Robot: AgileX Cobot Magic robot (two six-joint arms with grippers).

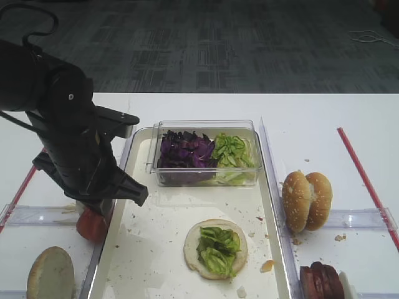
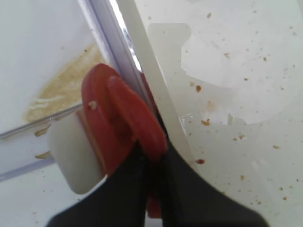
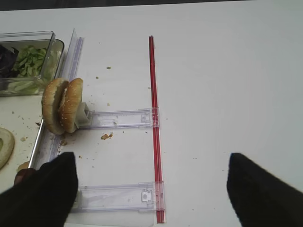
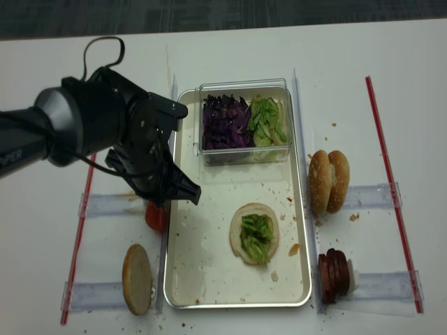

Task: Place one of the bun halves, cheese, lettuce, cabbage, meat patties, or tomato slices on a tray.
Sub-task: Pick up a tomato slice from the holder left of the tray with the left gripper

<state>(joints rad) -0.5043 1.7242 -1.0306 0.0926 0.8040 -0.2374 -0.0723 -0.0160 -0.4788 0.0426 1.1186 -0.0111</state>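
Note:
My left gripper point(image 2: 152, 177) is shut on one of the red tomato slices point(image 2: 120, 118), which stand on edge just outside the left rim of the white tray point(image 2: 156, 99). From above, the tomato slices point(image 4: 156, 216) peek out under the left arm beside the tray point(image 4: 202, 279). On the tray lies a bun half point(image 1: 215, 249) topped with lettuce. My right gripper point(image 3: 151, 189) hangs open over bare table, with nothing between its fingers point(image 3: 47, 189).
A clear box at the tray's back holds purple cabbage point(image 1: 184, 151) and lettuce point(image 1: 232, 151). Right of the tray stand two bun halves point(image 1: 307, 200) and meat patties point(image 1: 321, 281) in clear holders. Another bun half point(image 1: 50, 274) lies front left. Red strips point(image 3: 152, 118) border the work area.

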